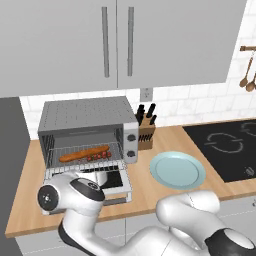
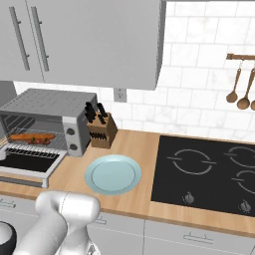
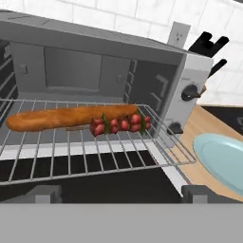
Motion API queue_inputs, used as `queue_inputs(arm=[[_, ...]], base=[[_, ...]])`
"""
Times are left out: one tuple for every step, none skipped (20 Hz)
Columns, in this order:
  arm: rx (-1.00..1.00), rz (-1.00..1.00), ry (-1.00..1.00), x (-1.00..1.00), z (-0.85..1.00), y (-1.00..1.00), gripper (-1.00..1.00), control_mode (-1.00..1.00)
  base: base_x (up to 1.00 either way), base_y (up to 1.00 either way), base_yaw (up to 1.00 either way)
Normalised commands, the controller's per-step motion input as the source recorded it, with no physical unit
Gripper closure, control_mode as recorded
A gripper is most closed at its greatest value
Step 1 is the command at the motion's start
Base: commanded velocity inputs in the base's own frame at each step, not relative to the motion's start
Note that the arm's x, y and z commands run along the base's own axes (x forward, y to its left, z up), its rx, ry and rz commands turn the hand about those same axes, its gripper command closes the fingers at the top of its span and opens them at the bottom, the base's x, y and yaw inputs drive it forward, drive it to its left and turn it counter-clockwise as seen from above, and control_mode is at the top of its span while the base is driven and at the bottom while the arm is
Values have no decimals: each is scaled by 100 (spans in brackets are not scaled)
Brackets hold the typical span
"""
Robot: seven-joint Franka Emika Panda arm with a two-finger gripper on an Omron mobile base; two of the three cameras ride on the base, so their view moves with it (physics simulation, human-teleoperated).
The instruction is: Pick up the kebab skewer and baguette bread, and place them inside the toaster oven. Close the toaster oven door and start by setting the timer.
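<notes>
Both foods are in: the baguette (image 3: 71,117) lies along the wire rack (image 3: 95,156) inside the toaster oven (image 1: 87,131), and the kebab skewer (image 3: 121,125) sits touching its front side, towards the right end. The gripper (image 3: 121,193) hangs released, jaws wide and holding nothing, just in front of the rack above the dropped door (image 1: 107,182). That door, I'd say, is the step in hand. To do it well, get the gripper under the door's front edge and swing it up along its hinge arc, not straight forward, so the rack isn't knocked and the food stays put. The rack looks pulled out a little, so it may need nudging in. The knobs (image 3: 190,92) wait on the right panel; the blue plate (image 1: 177,170) lies bare on the worktop (image 1: 165,145).
</notes>
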Motion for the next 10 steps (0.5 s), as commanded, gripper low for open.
queue_inputs(arm=[[1, 21, -8, 5, -26, 0, -100, -100], [0, 22, -11, 1, -25, 0, -100, -100], [0, 20, -7, 0, -22, 0, -100, -100], [0, 20, -9, 9, -21, 0, -100, -100], [0, 22, -7, 19, -16, 0, -100, -100], [0, 22, -6, 24, -16, 0, -100, -100], [1, 19, -5, 30, -20, -4, -100, -100], [1, 18, -4, 37, -24, -4, -100, -100], [1, 18, -4, 41, -24, -6, -100, -100], [2, 18, -5, 41, -23, -9, -100, -100]], base=[[0, 0, 0], [0, 0, 0], [0, 0, 0], [0, 0, 0], [0, 0, 0], [0, 0, 0], [0, 0, 0], [0, 0, 0], [0, 0, 0], [0, 0, 0]])
